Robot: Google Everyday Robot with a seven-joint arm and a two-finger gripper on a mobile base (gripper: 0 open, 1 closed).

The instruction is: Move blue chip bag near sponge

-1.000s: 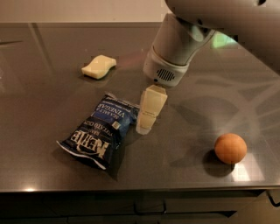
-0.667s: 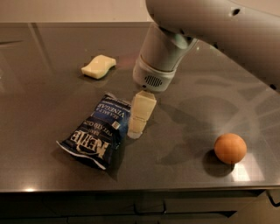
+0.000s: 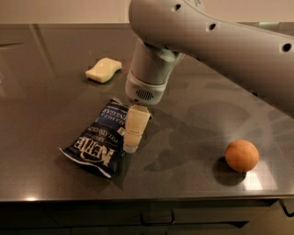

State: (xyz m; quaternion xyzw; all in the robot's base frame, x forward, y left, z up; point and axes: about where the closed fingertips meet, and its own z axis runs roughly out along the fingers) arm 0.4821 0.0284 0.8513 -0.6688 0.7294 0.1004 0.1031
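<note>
Pincer point(image 3: 132, 141) hanging at right edge of blue chip bag point(image 3: 94, 143); can't tell its opening.
Bag looking light, crinkly, slippery; pinching an edge seems safest.

Kitchen-like spot. Dark, glossy worktop point(image 3: 46, 114) runs to a pale wall point(image 3: 59, 11) on the far side, with dark drawer fronts point(image 3: 138, 218) under its near edge. Kitchen clutter on it: sponge point(image 3: 104, 69) far left, chip bag point(image 3: 98, 140) near centre. Tool point(image 3: 134, 133) hangs at the chip bag's right edge.
</note>
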